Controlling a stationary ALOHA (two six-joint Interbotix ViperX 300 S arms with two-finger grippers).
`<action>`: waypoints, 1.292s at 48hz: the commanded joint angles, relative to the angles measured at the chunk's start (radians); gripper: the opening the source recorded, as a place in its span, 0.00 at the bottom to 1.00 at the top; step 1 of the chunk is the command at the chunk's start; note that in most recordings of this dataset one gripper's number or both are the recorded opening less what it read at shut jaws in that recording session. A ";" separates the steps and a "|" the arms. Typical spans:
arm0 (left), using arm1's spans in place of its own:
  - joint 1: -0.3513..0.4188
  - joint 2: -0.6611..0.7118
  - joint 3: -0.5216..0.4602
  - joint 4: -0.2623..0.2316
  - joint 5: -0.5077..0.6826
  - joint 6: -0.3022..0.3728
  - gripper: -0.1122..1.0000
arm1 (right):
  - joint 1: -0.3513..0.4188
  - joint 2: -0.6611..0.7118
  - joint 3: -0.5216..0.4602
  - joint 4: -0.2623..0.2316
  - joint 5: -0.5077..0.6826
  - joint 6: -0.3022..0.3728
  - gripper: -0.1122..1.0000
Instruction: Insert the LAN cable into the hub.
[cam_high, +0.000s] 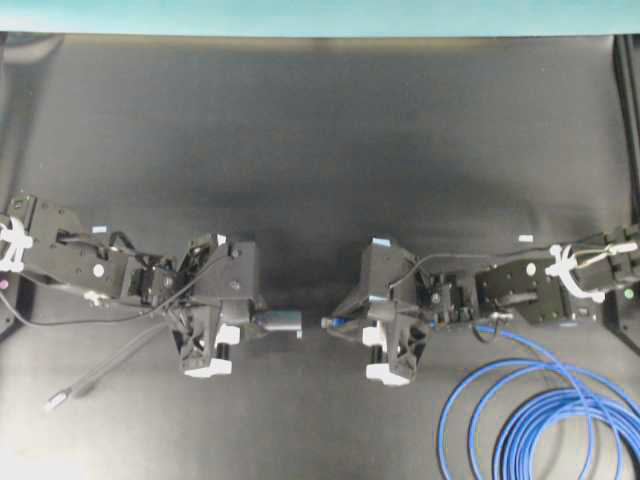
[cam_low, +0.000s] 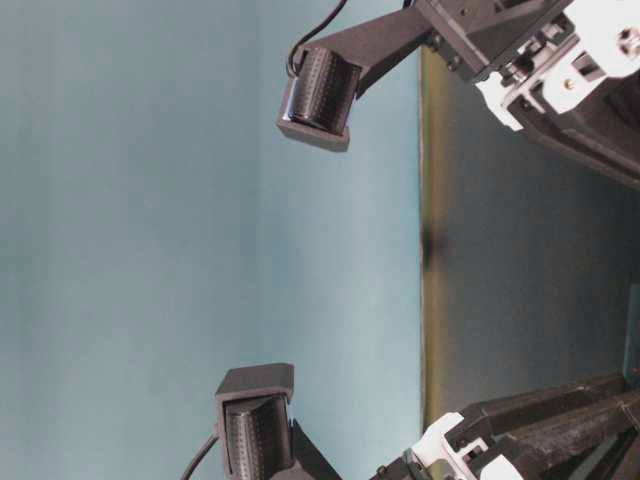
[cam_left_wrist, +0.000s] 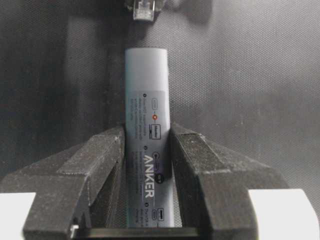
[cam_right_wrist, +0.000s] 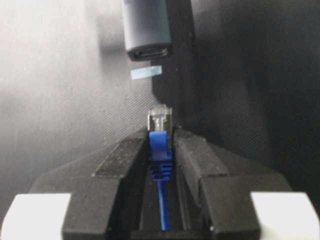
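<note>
Your left pincer grips the Anker hub; your right pincer clamps the LAN cable, its plug just short of the hub's port.

Matt metallic hub, clear plastic plug, woven cloth

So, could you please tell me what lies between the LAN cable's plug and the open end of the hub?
Only bare black table separates the plug from the hub, plus a small pale strip, seen from the right wrist.
</note>
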 joint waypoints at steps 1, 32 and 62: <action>-0.002 -0.020 -0.014 0.002 -0.003 -0.002 0.35 | 0.020 0.005 -0.020 -0.005 0.005 -0.003 0.30; -0.006 -0.018 -0.012 0.002 0.012 -0.002 0.35 | -0.041 0.005 -0.038 0.011 0.077 -0.003 0.57; -0.003 -0.018 -0.015 0.002 0.012 -0.003 0.35 | -0.018 -0.032 0.023 -0.006 0.176 -0.025 0.80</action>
